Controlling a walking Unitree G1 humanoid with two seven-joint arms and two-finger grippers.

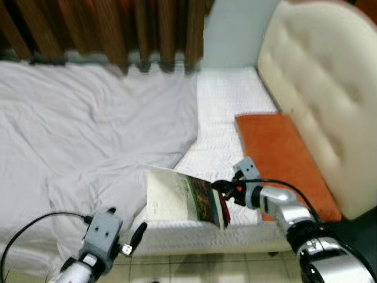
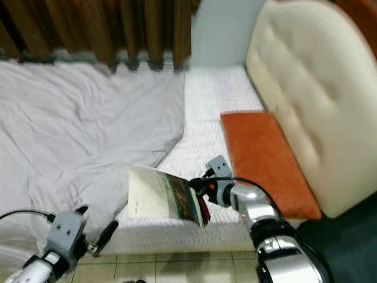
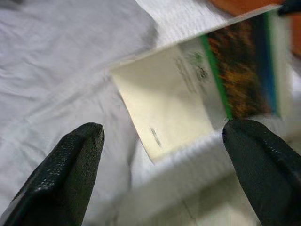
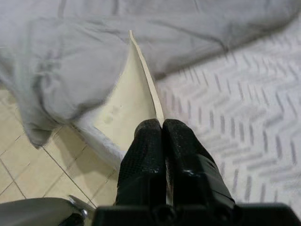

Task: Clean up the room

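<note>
Right end effector pinched flat on the edge of a thin booklet, both fingers pressed together with the cover sandwiched between them, as seen along the right wrist view. Held by one edge and lifted at a tilt, cream side up, dark picture strip toward the grip; likely so it can be carried off the bed rather than slid across it. Hanging just above the near edge of the mattress, partly over the rumpled grey sheet.

Left end effector spread wide, fingertips well apart, pointed across at the booklet from beside the bed edge; probably readied for support or a handover, touching nothing.

Around: orange cushion lying flat against the padded cream headboard, just beside the right arm. Dark brown curtain behind the bed, tiled floor below. Nothing directly blocking a lift; loose sheet folds close under the booklet's free corner could snag, and the cushion crowds the right elbow.
</note>
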